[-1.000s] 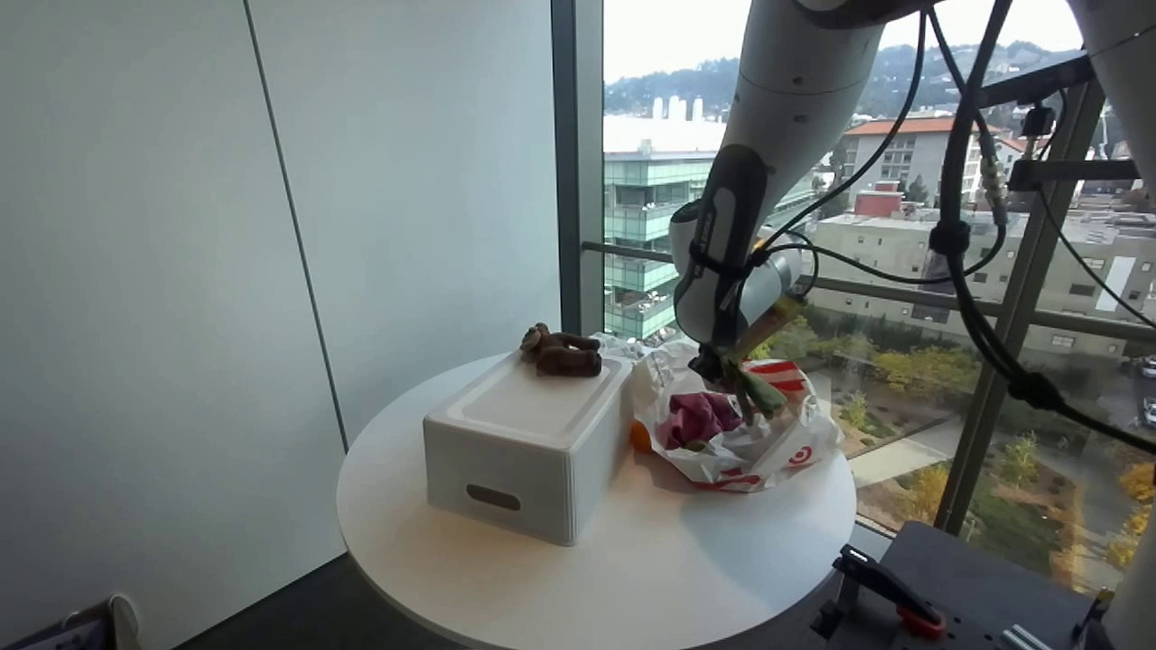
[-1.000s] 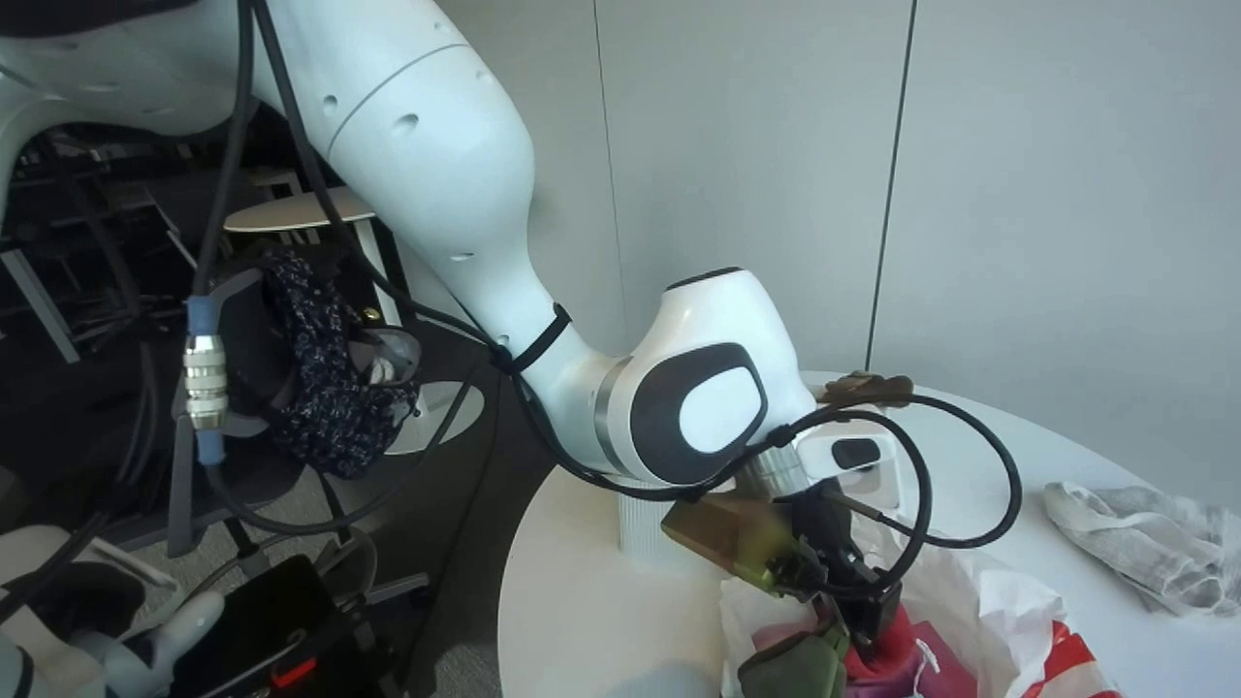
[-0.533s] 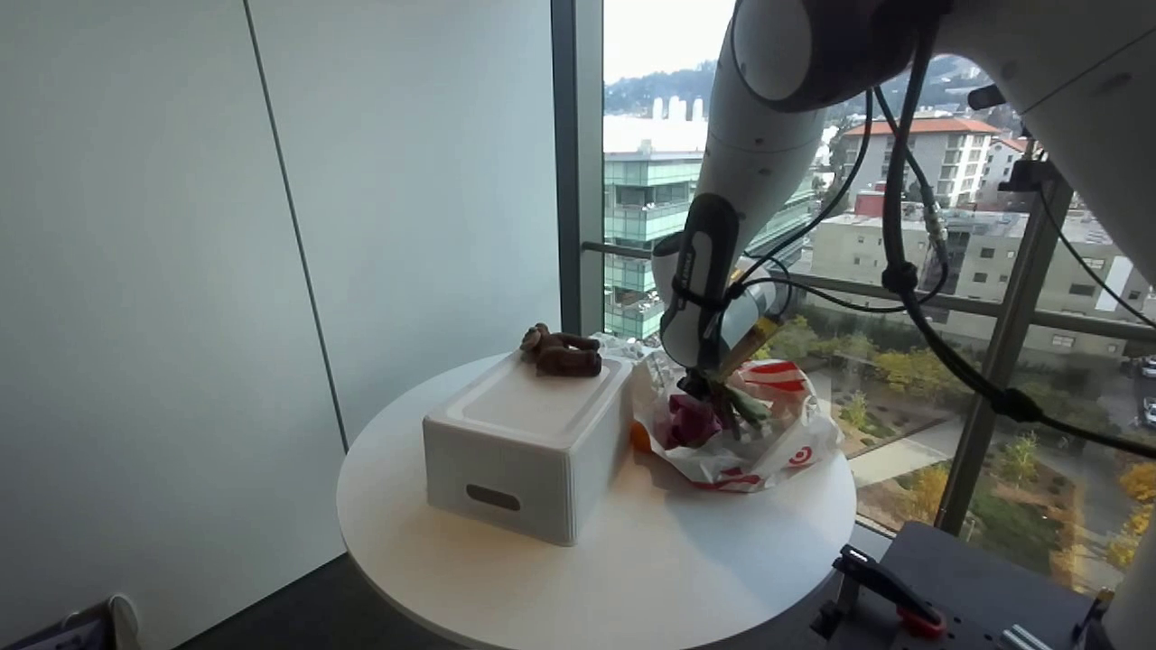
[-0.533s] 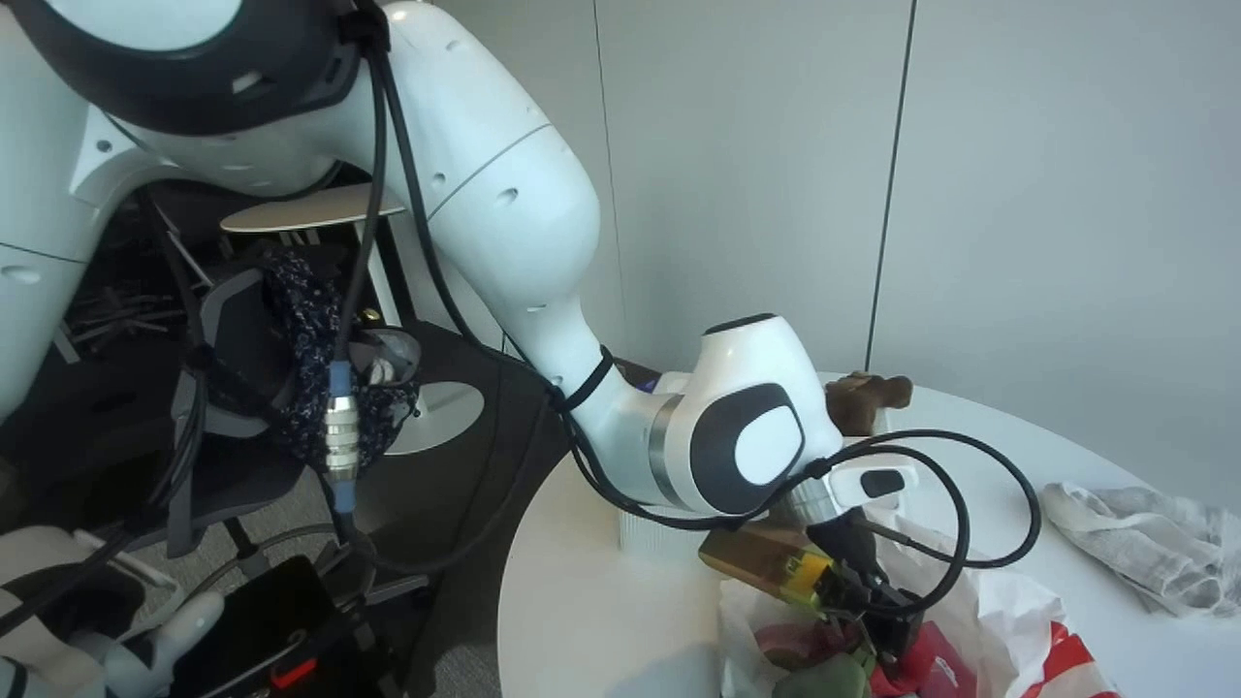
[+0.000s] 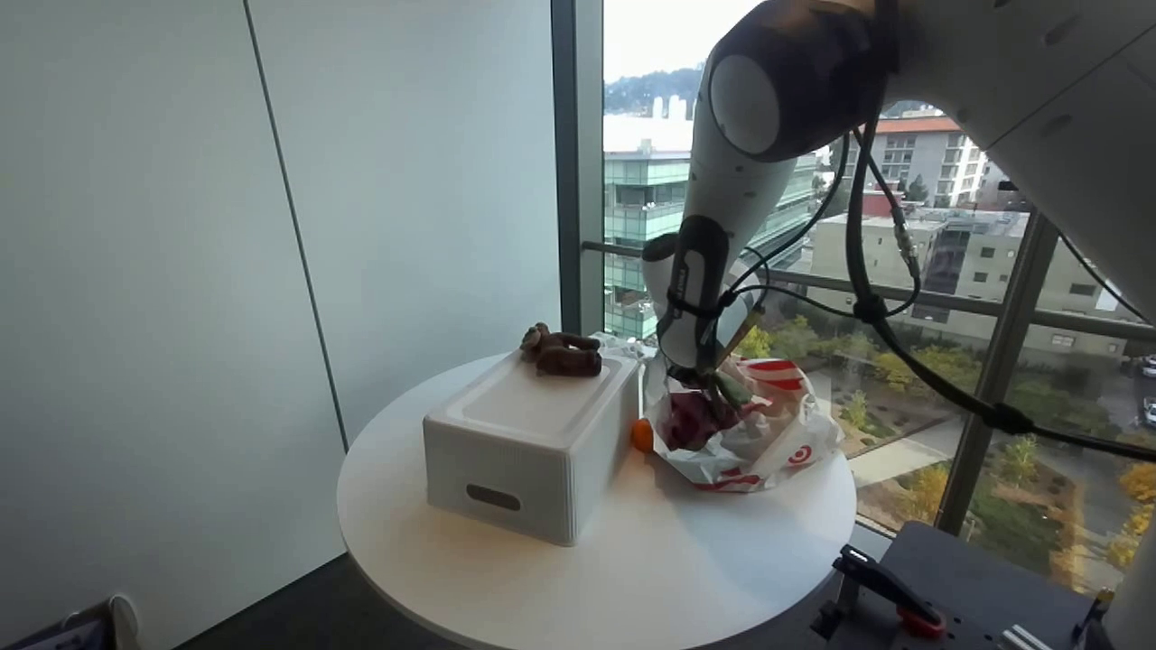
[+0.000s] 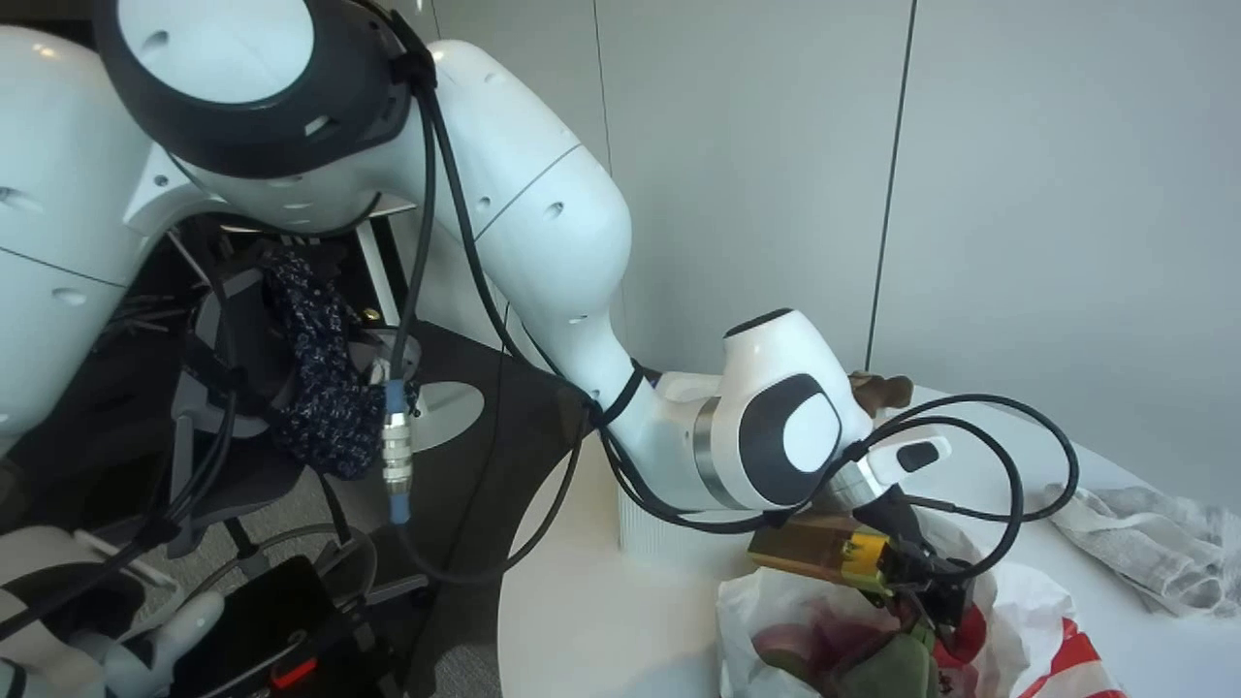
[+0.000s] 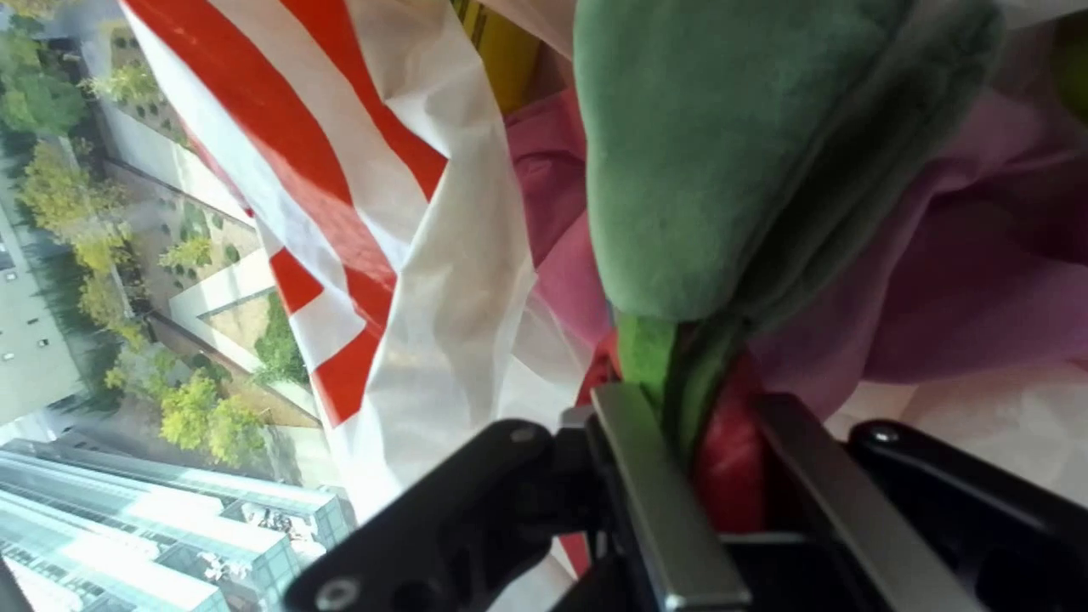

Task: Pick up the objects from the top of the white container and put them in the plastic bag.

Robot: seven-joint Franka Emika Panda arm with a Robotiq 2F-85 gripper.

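Observation:
In the wrist view my gripper (image 7: 699, 412) is shut on a soft red object (image 7: 729, 459) with green stems and large grey-green leaves (image 7: 722, 161). This lies at the mouth of the plastic bag (image 7: 463, 246), which is thin, white and printed with red stripes. Pink-purple cloth-like items (image 7: 969, 272) lie in the bag around the held object. In an exterior view the bag (image 5: 768, 456) stands beside the white container (image 5: 495, 451). A brown soft toy (image 5: 567, 354) lies on the container's lid, at the end nearer the window. The held object's lower part is hidden by the fingers.
An orange item (image 5: 642, 436) sits between the container and the bag's edge. Crumpled pale plastic (image 6: 1144, 553) lies on the round table (image 6: 601, 620) behind the bag. The window stands close behind the arm. Cables (image 6: 1008, 465) loop from the wrist over the bag.
My gripper has come down into the bag with the red and green object, shifting slightly toward the container. The bag's near rim has moved, uncovering more of the orange item.

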